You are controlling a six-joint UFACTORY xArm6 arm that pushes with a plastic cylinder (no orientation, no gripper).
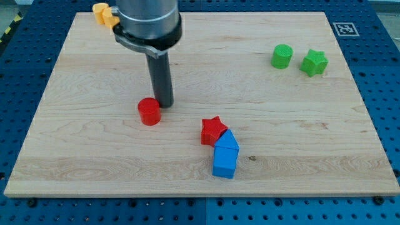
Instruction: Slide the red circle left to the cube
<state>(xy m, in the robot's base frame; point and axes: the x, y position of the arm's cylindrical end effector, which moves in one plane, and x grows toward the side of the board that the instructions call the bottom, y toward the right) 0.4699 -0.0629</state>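
The red circle [149, 111] lies left of the board's middle. My tip [164, 104] rests on the board just to its right, almost touching its upper right side. The blue cube [225, 162] sits lower, right of centre, with a blue triangular block [227, 141] touching its top and a red star [213, 130] touching that block's left side. The red circle is well to the left of the cube and above it.
A green cylinder [282, 56] and a green star [314, 62] sit at the upper right. Yellow and orange blocks [105, 14] sit at the board's top left edge, partly hidden behind the arm. The wooden board [75, 150] lies on a blue perforated table.
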